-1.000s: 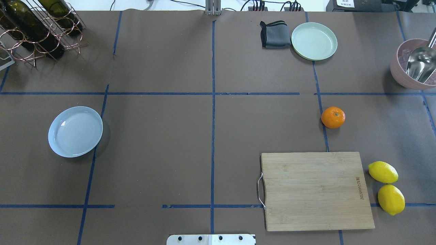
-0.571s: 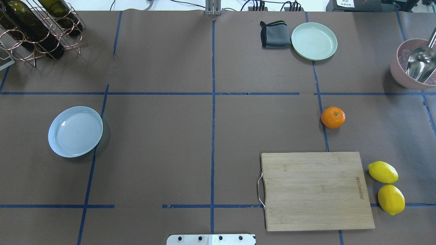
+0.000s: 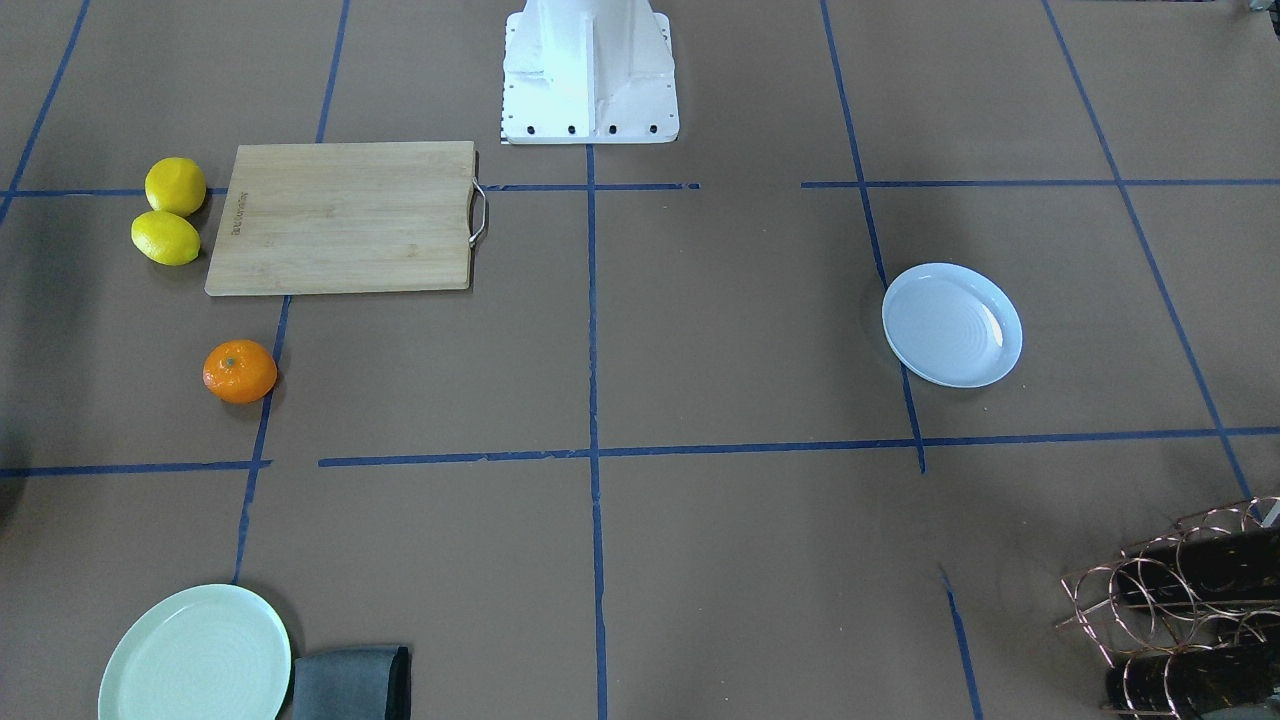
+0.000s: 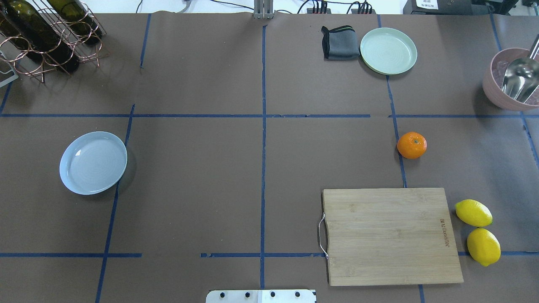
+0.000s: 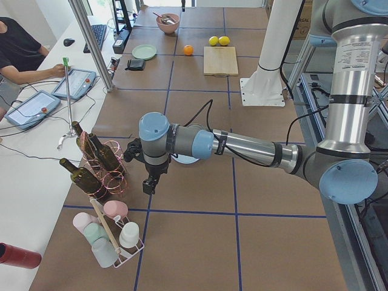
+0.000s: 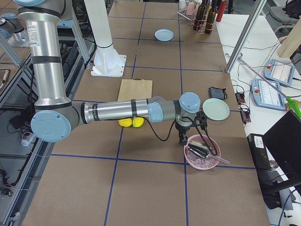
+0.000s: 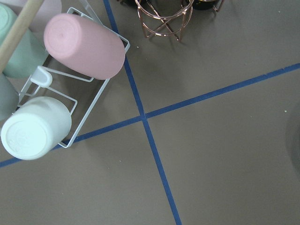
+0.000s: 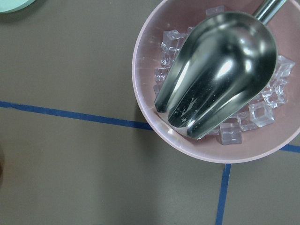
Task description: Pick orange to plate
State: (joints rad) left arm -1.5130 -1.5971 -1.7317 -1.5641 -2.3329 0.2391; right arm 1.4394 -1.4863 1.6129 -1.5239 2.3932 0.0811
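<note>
Overhead exterior shows one orange (image 4: 412, 145) sitting on the brown table (image 4: 189, 181) on the robot's right side, just beside a blue tape line (image 4: 399, 160). It has bare table all around it. The far edge of the one cutting board (image 4: 389, 235) is near it but does not touch it. The one pale blue plate (image 4: 93, 163) lies well apart on the left side, with nothing on it, and its right rim just reaches another tape line. Between the orange and the plate there is a wide stretch of bare table. Two lemons (image 4: 473, 213) lie side by side just past the board's right edge. One mint-green plate (image 4: 388, 51) and one folded grey cloth (image 4: 340, 42) touch each other at the far edge. One pink bowl (image 4: 501, 94) at the right edge holds ice cubes and one shiny scoop (image 8: 220, 70). A wire rack (image 4: 46, 38) with dark bottles stands in the far left corner. The left gripper (image 5: 150, 183) hangs over the table's left end by that rack and a cup rack (image 7: 89, 108). The right gripper (image 6: 181, 138) hangs just beside the pink bowl. I cannot tell if either one's fingers are apart or together.
</note>
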